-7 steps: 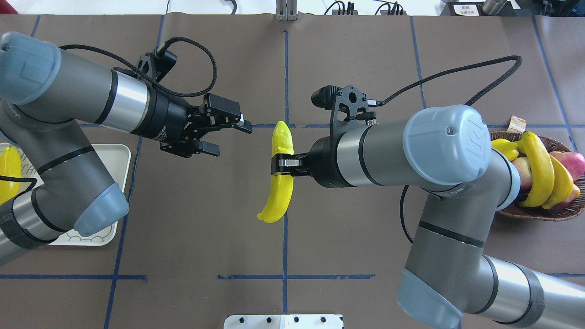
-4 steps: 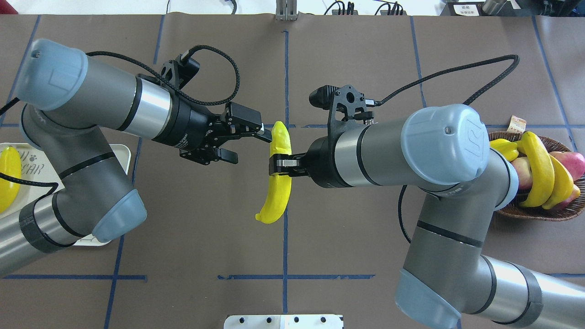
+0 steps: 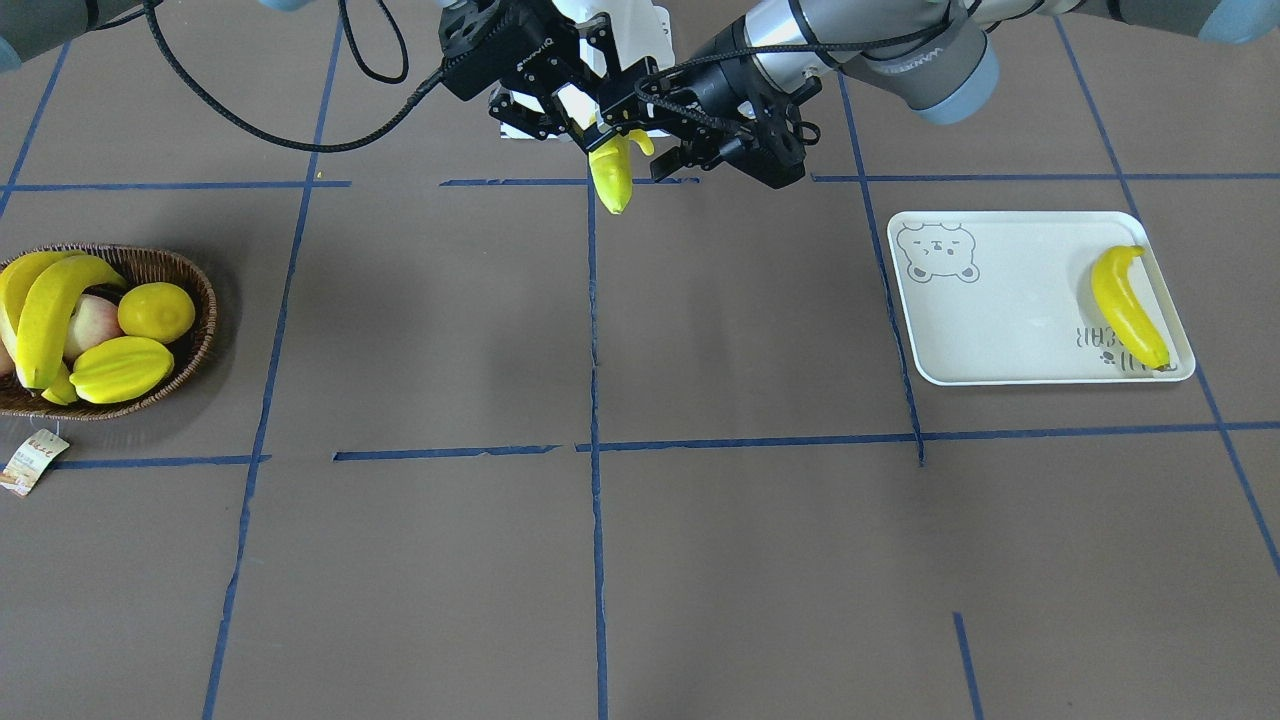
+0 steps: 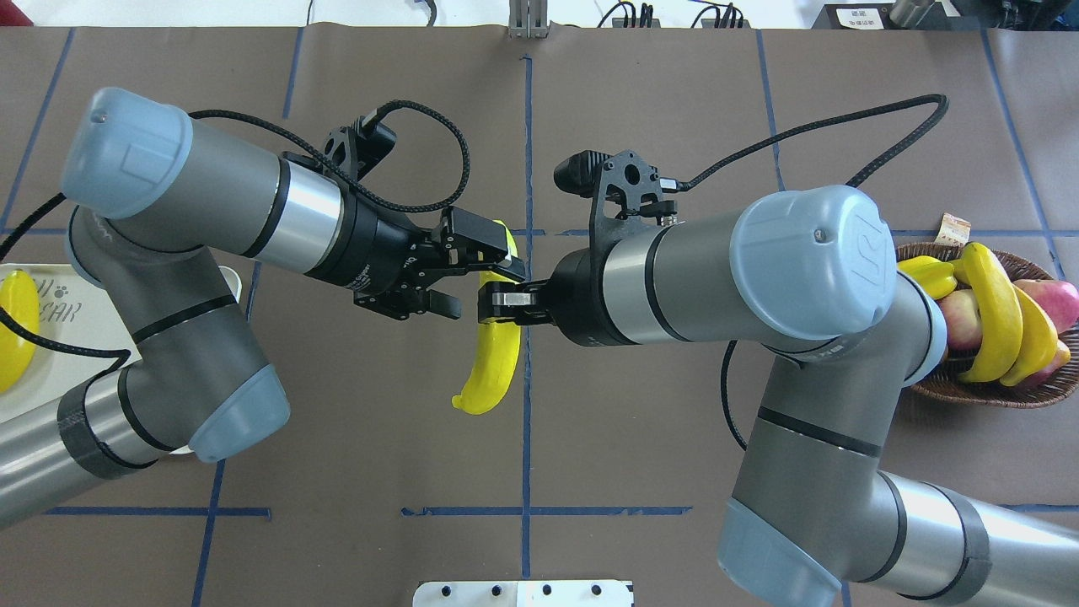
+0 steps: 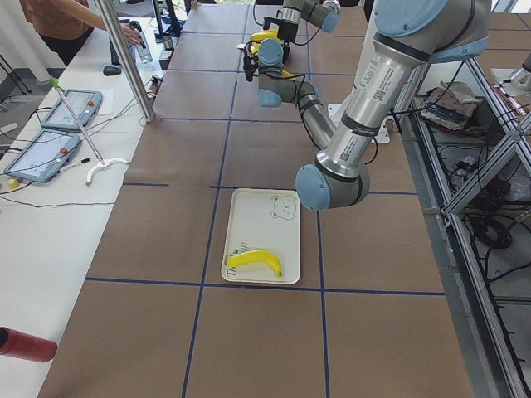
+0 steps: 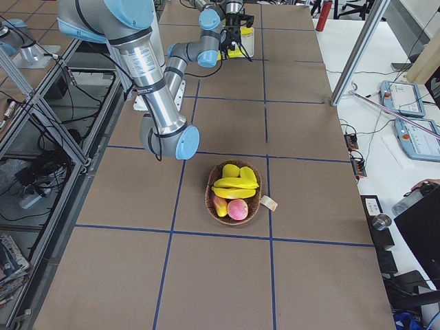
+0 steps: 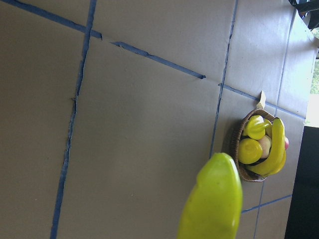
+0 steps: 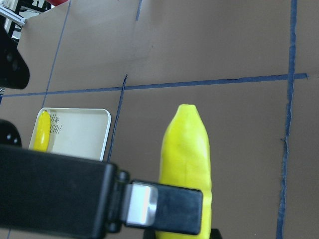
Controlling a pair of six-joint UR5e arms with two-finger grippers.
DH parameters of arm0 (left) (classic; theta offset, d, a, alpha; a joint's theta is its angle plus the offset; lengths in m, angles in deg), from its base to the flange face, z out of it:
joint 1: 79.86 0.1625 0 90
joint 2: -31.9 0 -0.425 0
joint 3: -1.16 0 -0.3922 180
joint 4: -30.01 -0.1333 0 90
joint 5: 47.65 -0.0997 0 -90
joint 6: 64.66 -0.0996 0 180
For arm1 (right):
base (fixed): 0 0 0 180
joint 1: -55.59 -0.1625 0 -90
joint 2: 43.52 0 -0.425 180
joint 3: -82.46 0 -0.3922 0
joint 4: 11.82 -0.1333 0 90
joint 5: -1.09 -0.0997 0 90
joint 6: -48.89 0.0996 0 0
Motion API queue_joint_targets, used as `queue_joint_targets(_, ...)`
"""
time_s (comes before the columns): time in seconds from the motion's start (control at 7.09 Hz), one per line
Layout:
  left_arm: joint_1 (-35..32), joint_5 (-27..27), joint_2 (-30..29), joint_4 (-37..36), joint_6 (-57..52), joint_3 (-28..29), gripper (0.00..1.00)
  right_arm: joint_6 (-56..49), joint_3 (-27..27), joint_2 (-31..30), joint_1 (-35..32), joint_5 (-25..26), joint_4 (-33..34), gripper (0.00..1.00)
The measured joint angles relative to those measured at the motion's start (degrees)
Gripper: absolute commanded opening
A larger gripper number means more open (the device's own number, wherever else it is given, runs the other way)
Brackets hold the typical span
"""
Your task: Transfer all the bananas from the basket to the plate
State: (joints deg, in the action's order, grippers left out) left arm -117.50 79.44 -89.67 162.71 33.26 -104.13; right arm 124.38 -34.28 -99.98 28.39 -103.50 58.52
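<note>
Banana (image 4: 487,371) hangs over the middle of the table (image 4: 641,101), clenched across its middle by the right gripper (image 4: 497,305). Seen from overhead, its lower end curves toward 7 o'clock. The left gripper (image 4: 480,288) is at the fruit's 9 o'clock side with its fingers spread apart. One finger lies across the 12 o'clock end and the other is just beside the fruit's edge; whether either touches it cannot be told. At the table's 9 o'clock edge, the plate (image 3: 1000,300) carries a second banana (image 3: 1128,306). At 3 o'clock, the basket (image 3: 205,310) holds two bananas (image 3: 50,300) beside a lemon (image 3: 157,312) and a starfruit (image 3: 122,368).
</note>
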Motion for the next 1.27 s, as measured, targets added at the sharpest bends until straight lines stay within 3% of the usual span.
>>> queue_joint_targets(0.7,0.2,-0.3,-0.6,0.2,-0.1,0.5,0.76,0.0,-0.1,0.0,0.3,-0.2,0.0,0.01)
queue_joint_targets(0.85,0.3,-0.7,-0.8,0.3,-0.1,0.8,0.59,0.0,-0.1,0.0,0.3,-0.2,0.0,0.01)
queue_joint_targets(1.13,0.3,-0.9,-1.0,0.2,-0.1,0.9,0.03,0.0,-0.1,0.0,0.3,-0.2,0.0,0.01)
queue_joint_targets(1.27,0.3,-0.9,-1.0,0.2,-0.1,0.9,0.0,-0.1,-0.1,0.0,0.3,-0.2,0.0,0.14)
